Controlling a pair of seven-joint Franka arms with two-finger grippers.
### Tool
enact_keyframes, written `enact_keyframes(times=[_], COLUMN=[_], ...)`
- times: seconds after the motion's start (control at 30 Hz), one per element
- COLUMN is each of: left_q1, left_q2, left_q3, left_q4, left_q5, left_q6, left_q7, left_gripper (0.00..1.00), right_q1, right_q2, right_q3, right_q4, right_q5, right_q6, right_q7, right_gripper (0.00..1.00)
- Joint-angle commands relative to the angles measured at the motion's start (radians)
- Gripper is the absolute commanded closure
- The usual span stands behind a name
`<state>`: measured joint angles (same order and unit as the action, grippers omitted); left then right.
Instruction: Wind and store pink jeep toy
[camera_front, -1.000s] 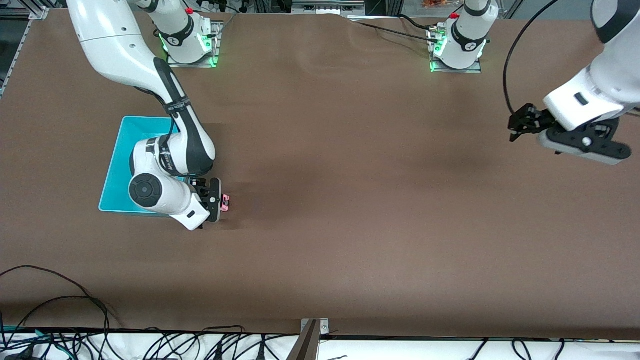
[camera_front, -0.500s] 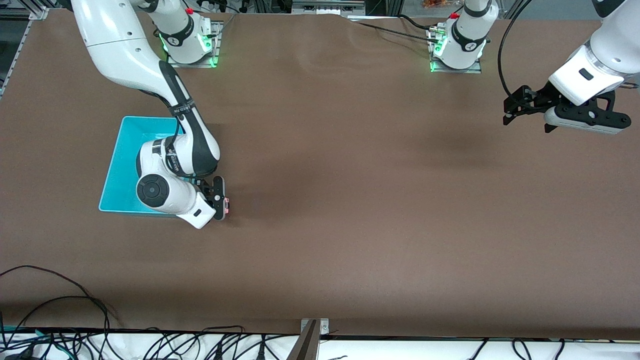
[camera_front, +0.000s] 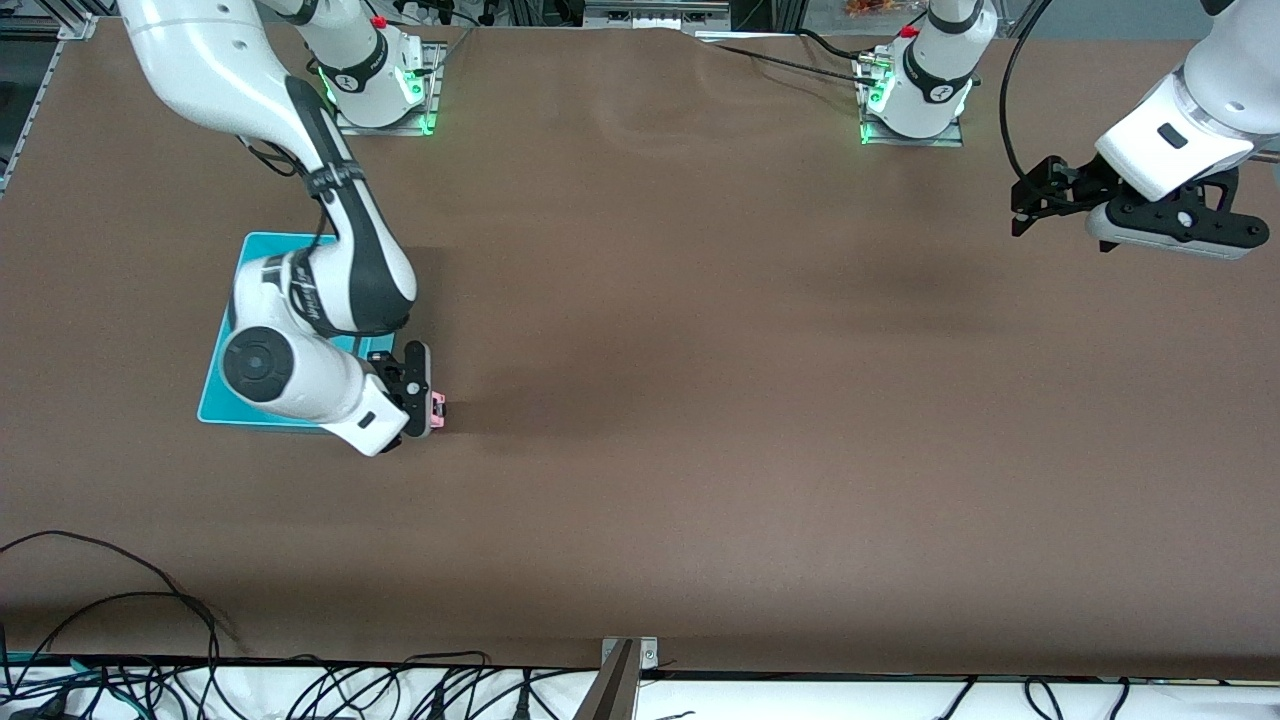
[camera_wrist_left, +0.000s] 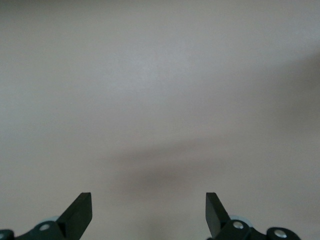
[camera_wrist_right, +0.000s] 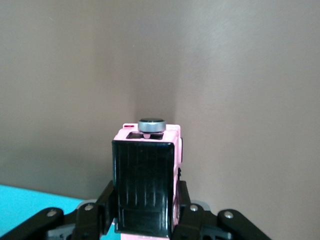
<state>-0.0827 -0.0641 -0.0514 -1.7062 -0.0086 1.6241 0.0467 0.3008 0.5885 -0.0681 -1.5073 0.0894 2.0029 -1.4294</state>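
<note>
A tiny pink jeep toy (camera_front: 438, 407) with a black roof is held above the table just beside the corner of a cyan bin (camera_front: 222, 378) that is nearest the front camera, toward the right arm's end of the brown table (camera_front: 700, 400). The right gripper (camera_front: 428, 408) is clamped on the jeep's sides; in the right wrist view the two dark fingers (camera_wrist_right: 187, 210) press against the pink body (camera_wrist_right: 147, 180) from both flanks. A second ago these fingers stood apart around the toy, and now they have closed, and the arm with the toy has drawn slightly closer to the bin. This suggests the grasp is made and the toy is being lifted to go into the bin; storing is not yet done. The jeep's long axis runs straight out from the wrist camera; the end pointing away from the wrist carries a grey round disc that looks like a spare wheel, though that is uncertain. The left gripper (camera_front: 1030, 195) waits high over the left arm's end of the table, its fingers (camera_wrist_left: 80, 212) spread wide and empty.
</note>
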Motion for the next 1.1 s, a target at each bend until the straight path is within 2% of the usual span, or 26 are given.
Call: enact_keyframes(times=[0.0,0.27,0.37,0.43,0.73,1.07], left_q1=[-0.009,0.007,0.011,0.011,0.027,0.034], left_q2=[0.064,0.081,0.078,0.076,0.073,0.073], left_q3=[0.001,0.002,0.002,0.002,-0.001,-0.001], left_q4=[0.095,0.123,0.117,0.115,0.111,0.108], left_q5=[0.022,-0.034,-0.036,-0.033,-0.033,-0.033], left_q6=[-0.062,-0.079,-0.079,-0.079,-0.078,-0.079], left_q7=[-0.013,-0.016,-0.018,-0.018,-0.016,-0.016], left_gripper=[0.00,0.00,0.00,0.00,0.00,0.00], right_q1=[-0.026,-0.078,-0.078,-0.080,-0.080,-0.080], right_q2=[-0.052,-0.142,-0.171,-0.202,-0.375,-0.446], right_q3=[-0.033,-0.064,-0.105,-0.124,-0.154,-0.163], right_q4=[0.054,0.056,0.023,-0.037,-0.408,-0.731], right_q5=[0.039,0.039,0.038,0.036,0.030,0.036], right_q6=[-0.136,-0.352,-0.412,-0.411,-0.225,0.055], right_q7=[-0.025,-0.045,-0.059,-0.078,-0.157,-0.229], right_gripper=[0.81,0.78,0.78,0.78,0.79,0.79])
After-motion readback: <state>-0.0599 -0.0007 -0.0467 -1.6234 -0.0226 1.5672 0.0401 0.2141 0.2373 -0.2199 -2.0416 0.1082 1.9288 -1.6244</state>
